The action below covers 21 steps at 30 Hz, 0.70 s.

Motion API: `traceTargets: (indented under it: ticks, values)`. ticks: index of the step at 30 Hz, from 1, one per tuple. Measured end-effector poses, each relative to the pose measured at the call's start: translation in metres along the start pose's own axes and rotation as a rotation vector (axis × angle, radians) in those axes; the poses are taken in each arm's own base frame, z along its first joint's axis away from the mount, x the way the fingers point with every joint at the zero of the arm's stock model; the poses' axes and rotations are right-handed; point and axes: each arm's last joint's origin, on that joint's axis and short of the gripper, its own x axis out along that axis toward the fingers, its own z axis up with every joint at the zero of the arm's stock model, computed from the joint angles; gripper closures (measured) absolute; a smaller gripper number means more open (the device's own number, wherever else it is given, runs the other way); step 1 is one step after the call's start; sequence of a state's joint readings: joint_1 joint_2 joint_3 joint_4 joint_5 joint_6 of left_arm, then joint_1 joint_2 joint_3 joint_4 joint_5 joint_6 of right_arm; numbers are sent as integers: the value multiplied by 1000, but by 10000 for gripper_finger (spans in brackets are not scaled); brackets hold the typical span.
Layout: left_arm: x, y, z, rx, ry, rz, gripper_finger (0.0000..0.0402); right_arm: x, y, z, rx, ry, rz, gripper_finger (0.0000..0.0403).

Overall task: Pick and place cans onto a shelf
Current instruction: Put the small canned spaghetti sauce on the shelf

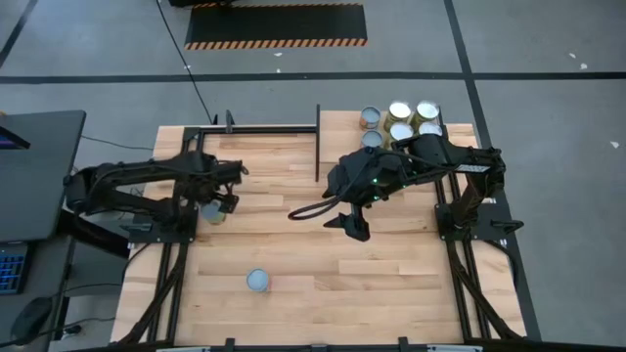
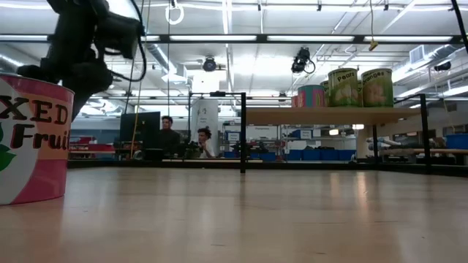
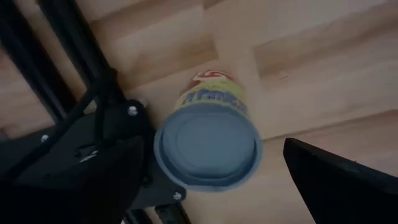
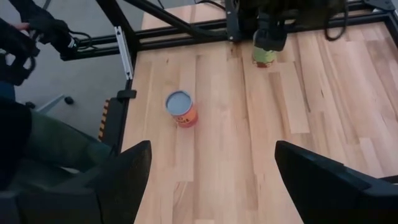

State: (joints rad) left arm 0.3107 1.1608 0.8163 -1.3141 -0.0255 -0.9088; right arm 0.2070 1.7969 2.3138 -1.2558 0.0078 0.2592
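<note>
A yellow-green can [image 3: 208, 146] with a silvery top stands on the plank table at the left, also seen in the high view [image 1: 212, 212] and the right wrist view [image 4: 264, 56]. My left gripper [image 3: 211, 180] is open above it, one finger [image 3: 93, 168] close beside the can and the other [image 3: 336, 180] a gap away. An orange-red can [image 1: 258, 281] stands alone near the table's front; it also shows in the right wrist view [image 4: 181, 108] and the low view [image 2: 29, 139]. Several cans [image 1: 401, 122] stand on the shelf [image 1: 337, 127] at the far right. My right gripper [image 1: 354, 227] is open and empty above the table's middle.
A thin dark bar runs along the shelf's left edge. In the low view the shelf [image 2: 329, 115] is raised on dark posts. Bare planks lie between the two arms. People sit in the room beyond the table [image 2: 168, 135].
</note>
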Motion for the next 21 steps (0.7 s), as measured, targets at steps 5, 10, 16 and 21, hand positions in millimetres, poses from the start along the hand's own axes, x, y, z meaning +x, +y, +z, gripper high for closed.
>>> traceTargets:
  ticks: [5,10,16,21]
  values:
    - [9,5,17,53,115,9,10,0,1,0,6,-2,3,54]
    - [21,5,29,122,194,41,10,0,6,-1,41,4,17,54]
    - [37,-1,31,184,317,37,44,-1,19,-6,62,16,44,54]
    - [43,-5,31,233,349,48,100,-2,33,-11,84,36,70,54]
